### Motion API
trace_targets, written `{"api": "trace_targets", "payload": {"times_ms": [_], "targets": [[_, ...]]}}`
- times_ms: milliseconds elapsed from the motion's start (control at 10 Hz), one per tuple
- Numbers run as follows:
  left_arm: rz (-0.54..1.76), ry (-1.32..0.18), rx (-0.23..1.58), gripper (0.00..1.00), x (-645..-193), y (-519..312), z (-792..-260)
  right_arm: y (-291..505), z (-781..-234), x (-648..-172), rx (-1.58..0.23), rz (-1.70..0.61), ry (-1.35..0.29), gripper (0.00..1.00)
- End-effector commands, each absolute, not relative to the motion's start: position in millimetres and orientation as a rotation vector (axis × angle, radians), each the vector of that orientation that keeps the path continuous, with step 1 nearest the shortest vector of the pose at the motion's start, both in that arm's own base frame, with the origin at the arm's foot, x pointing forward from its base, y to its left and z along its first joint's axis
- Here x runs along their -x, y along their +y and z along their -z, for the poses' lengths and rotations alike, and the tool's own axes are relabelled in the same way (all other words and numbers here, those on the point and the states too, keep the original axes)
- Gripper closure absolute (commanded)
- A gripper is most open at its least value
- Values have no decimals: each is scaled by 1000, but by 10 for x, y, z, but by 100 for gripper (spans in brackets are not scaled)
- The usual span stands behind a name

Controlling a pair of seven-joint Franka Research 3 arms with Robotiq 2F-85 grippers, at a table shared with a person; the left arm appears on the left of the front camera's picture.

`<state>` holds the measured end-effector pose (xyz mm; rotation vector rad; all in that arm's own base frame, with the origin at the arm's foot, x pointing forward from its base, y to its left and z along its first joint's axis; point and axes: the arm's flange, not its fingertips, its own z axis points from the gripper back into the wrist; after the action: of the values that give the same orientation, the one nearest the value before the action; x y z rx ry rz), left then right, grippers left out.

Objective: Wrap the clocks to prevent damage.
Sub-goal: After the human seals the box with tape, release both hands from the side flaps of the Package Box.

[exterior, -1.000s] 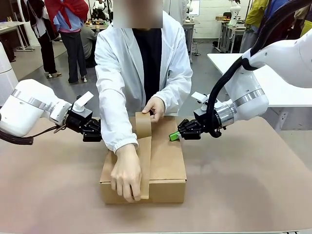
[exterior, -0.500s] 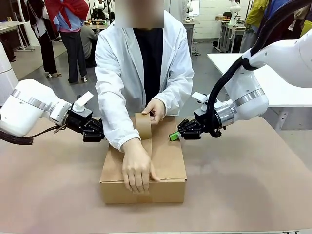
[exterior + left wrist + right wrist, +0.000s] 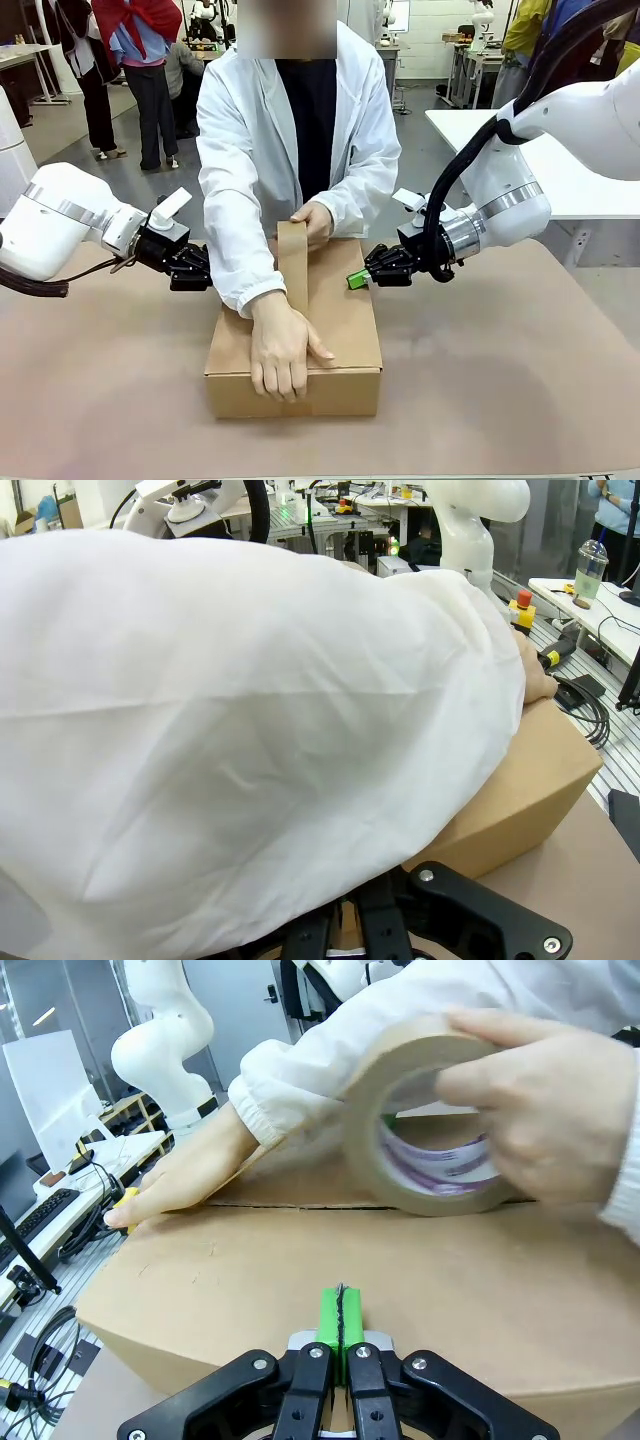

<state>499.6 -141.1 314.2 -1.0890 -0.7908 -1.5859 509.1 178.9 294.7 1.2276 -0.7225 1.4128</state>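
Brown box [image 3: 330, 330] sits mid-surface [image 3: 500, 380]; person's one hand [image 3: 280, 350] presses a tape strip [image 3: 294, 265] down at the box's near edge, other hand [image 3: 313, 222] holds the tape roll [image 3: 430, 1130] at the far edge. Left pincer [image 3: 190, 268] sits together, empty, just left of the box behind the white sleeve [image 3: 250, 730]; right pincer [image 3: 356, 279] is together too, green pads [image 3: 340, 1315] touching, empty, tip over the box's top, just inside its right edge. Clocks can't be seen, so can't tell where they are.
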Motion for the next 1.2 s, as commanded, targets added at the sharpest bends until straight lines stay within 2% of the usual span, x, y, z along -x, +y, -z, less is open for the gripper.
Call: {"api": "trace_targets", "payload": {"times_ms": [0, 1100], "targets": [[1589, -788, 1073, 99, -4991, -1426, -3128, 1793, -2914, -5067, -1203, -1406, -718, 99], [1589, -788, 1073, 99, -4991, -1426, -3128, 1793, -2914, -5067, -1203, -1406, -718, 99]]}}
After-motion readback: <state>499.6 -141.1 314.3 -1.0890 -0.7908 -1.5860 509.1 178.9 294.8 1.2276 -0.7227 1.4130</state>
